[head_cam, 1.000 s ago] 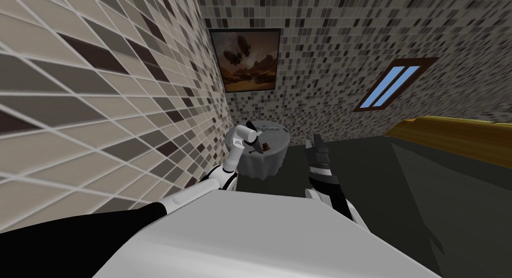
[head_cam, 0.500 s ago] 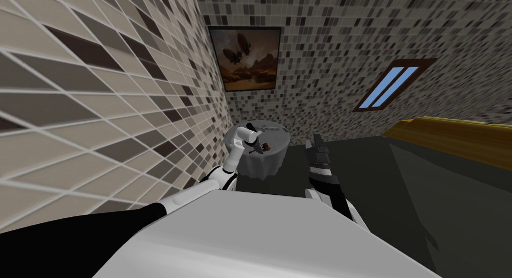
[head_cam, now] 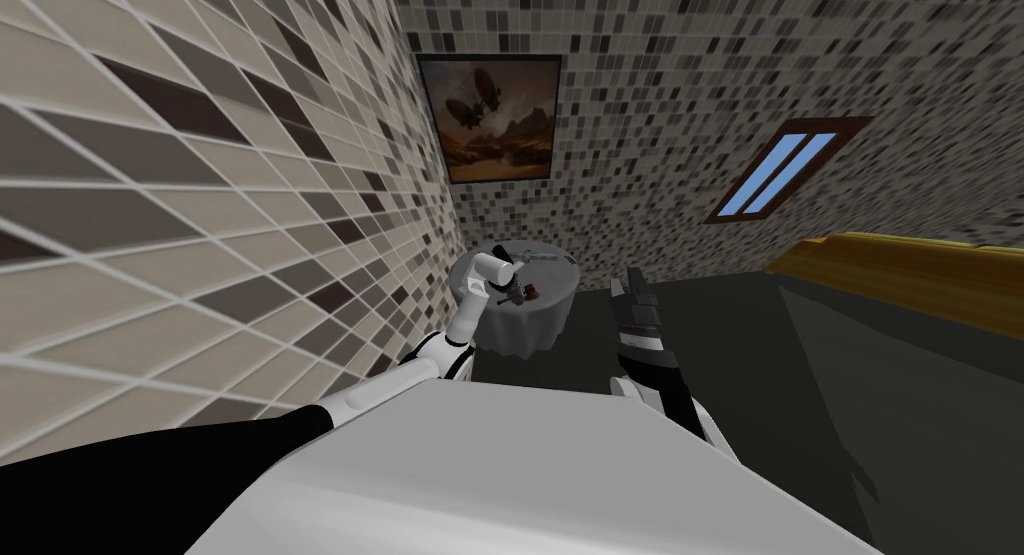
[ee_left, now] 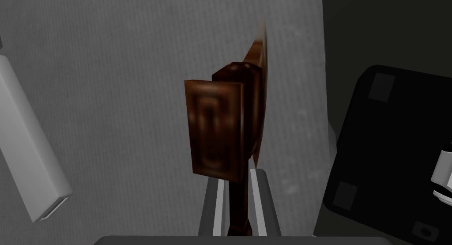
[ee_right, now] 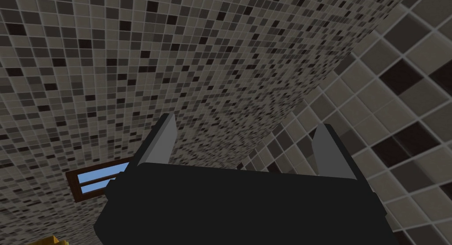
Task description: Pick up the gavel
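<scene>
The robot's left jaws are closed tight on the slim dark-brown handle of the brown wooden gavel (ee_left: 215,128). The two light grey fingers (ee_left: 218,208) press the handle's sides just below the blocky head. A thin brown disc (ee_left: 261,85), seen edge-on, sits right against the far side of the head. Behind the gavel lies the grey cloth top of the small round desk (ee_left: 110,79); whether the gavel is touching it cannot be told. In the head view the gavel (head_cam: 531,294) shows over the desk (head_cam: 530,334), which stands in the corner of the tiled walls. The right arm is raised just beside the desk, and its jaws stand wide apart and empty, with both fingers (ee_right: 164,138) well separated.
</scene>
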Motion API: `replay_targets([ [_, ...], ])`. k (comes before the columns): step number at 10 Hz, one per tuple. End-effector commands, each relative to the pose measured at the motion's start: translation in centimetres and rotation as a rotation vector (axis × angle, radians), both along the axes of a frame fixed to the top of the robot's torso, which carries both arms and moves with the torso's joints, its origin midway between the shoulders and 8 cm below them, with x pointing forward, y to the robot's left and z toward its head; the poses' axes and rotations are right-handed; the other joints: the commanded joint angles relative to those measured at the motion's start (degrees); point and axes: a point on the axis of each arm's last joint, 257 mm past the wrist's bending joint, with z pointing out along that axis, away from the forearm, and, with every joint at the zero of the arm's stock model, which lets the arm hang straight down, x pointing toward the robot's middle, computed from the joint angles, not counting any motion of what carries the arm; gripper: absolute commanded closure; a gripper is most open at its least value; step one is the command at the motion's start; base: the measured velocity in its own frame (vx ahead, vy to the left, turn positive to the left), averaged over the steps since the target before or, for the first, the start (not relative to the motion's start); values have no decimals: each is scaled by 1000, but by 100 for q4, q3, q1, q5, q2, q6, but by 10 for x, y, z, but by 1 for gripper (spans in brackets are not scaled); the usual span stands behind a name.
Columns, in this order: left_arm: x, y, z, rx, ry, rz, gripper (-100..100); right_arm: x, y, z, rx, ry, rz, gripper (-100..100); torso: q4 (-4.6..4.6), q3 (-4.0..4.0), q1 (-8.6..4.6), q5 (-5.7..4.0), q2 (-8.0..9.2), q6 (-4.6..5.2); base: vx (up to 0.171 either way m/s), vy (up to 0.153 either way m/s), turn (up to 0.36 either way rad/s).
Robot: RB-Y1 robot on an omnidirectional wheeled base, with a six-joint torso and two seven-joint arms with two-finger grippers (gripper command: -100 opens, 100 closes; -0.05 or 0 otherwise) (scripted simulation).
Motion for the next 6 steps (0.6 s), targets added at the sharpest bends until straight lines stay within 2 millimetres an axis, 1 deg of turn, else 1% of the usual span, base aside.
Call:
replay_targets([
  [1,0,0,0,0,0,0,100,0,0,0,0,0,0,0,0,0,0,0,0,0,0,0,0],
  [2,0,0,0,0,0,0,0,0,0,0,0,0,0,0,0,0,0,0,0,0,0,0,0],
  [3,-6,-1,8,0,1,-1,100,0,0,0,0,0,0,0,0,0,0,0,0,0,4,19,16],
  [5,-5,-2,8,-1,-1,-2,100,0,0,0,0,0,0,0,2,2,10,2,2,-1,4,18,5],
  [6,-6,-2,9,0,1,-2,0,0,0,0,0,0,0,0,1,1,6,2,2,-1,0,0,0],
])
